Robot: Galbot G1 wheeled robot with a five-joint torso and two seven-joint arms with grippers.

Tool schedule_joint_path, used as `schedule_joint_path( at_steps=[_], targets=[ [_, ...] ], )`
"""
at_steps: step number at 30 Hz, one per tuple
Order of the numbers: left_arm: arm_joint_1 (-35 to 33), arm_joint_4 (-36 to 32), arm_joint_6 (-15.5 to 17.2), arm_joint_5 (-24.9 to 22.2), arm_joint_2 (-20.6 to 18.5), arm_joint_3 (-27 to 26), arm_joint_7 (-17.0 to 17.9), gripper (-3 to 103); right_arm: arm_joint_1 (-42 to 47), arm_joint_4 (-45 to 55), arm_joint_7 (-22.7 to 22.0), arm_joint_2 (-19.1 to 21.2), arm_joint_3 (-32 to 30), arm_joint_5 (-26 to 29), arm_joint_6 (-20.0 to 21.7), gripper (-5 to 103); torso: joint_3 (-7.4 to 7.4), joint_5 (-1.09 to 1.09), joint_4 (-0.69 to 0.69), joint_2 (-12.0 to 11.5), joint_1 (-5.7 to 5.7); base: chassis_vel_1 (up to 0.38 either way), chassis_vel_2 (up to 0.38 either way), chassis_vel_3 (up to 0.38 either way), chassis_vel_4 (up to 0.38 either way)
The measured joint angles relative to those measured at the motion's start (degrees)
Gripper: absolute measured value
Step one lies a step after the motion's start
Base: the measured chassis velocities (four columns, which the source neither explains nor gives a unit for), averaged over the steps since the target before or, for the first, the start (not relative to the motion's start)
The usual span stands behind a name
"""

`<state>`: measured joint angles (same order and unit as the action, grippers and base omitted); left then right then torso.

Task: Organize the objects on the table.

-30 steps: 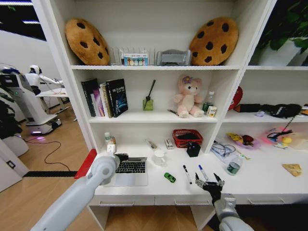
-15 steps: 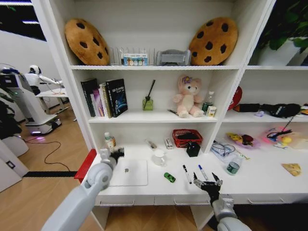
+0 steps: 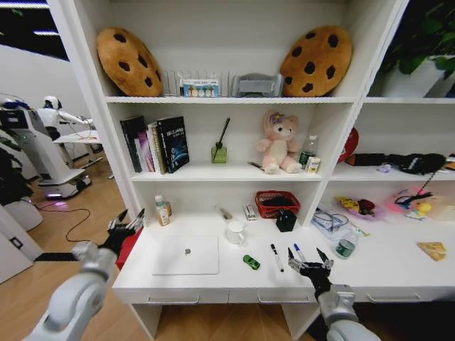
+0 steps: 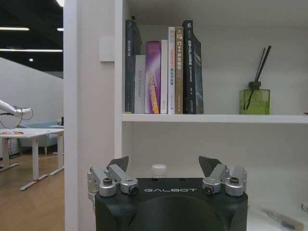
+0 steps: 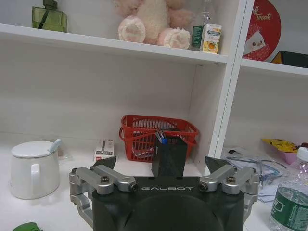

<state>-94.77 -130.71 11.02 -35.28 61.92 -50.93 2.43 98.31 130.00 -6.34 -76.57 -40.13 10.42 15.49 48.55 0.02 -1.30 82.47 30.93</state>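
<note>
I am holding my left gripper (image 3: pixel 126 222) spread and empty, off the table's (image 3: pixel 355 273) left edge at nine o'clock from the closed silver laptop (image 3: pixel 186 255). My right gripper (image 3: pixel 309 262) is hovering spread over the front edge, with two pens (image 3: pixel 276 256) lying just beyond at twelve o'clock.

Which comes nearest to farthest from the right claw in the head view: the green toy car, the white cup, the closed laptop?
Measured from the right claw, open near the desk's front edge:
1. Green toy car, on its left side, by the front edge.
2. White cup, farther left and back toward the shelving.
3. Closed laptop, farthest left on the desk.
</note>
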Motion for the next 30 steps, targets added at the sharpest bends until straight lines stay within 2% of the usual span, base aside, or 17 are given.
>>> schedule_joint_path(
  at_steps=[2, 4, 5, 10, 13, 21, 30],
  targets=[
    [-5.8, -1.5, -1.5, 2.5, 2.6, -2.1, -2.9, 93, 0.0, 0.7, 0.0, 0.0, 0.1, 0.0, 0.6, 100, 0.00, -0.02, -0.02, 0.0, 0.00, 0.000, 0.000, 0.000, 0.000],
    [-6.9, -1.8, -1.8, 2.8, 3.1, -2.2, -3.2, 93, 0.0, 0.9, 0.0, 0.0, 0.1, 0.0, 0.7, 100, 0.00, -0.02, -0.03, 0.0, 0.00, 0.000, 0.000, 0.000, 0.000],
    [-10.4, -2.8, -3.0, 3.5, 4.7, -1.8, -3.6, 99, 0.3, 1.5, 0.0, -0.1, 0.1, 0.0, 0.9, 100, 0.00, -0.01, -0.03, 0.0, 0.01, 0.000, 0.000, 0.000, 0.000],
    [-14.8, -4.8, -5.8, 5.1, 7.2, 0.0, -4.3, 100, 1.6, 2.7, 0.0, -0.4, -0.3, -0.3, 1.0, 100, 0.00, -0.01, -0.03, 0.0, 0.01, 0.000, 0.000, 0.000, 0.000],
    [-15.0, -5.5, -6.3, 5.3, 7.8, 0.4, -4.3, 100, 2.1, 3.1, -0.1, -0.7, -0.5, -0.7, 0.8, 100, 0.00, -0.01, -0.03, 0.0, 0.01, 0.000, 0.000, 0.000, 0.000],
    [-11.7, -8.6, -1.7, 6.9, 9.5, 1.5, -2.4, 100, 3.5, 3.9, -0.1, -1.5, -0.4, -2.3, -0.4, 100, 0.01, -0.01, -0.03, 0.0, 0.02, 0.000, 0.000, 0.000, 0.000],
    [-11.5, -8.6, -1.4, 7.0, 9.5, 1.7, -2.1, 100, 3.5, 5.7, -0.1, -0.6, -1.1, -1.5, 1.1, 100, 0.01, -0.02, -0.03, 0.0, 0.02, 0.000, 0.000, 0.000, 0.000]
  ],
)
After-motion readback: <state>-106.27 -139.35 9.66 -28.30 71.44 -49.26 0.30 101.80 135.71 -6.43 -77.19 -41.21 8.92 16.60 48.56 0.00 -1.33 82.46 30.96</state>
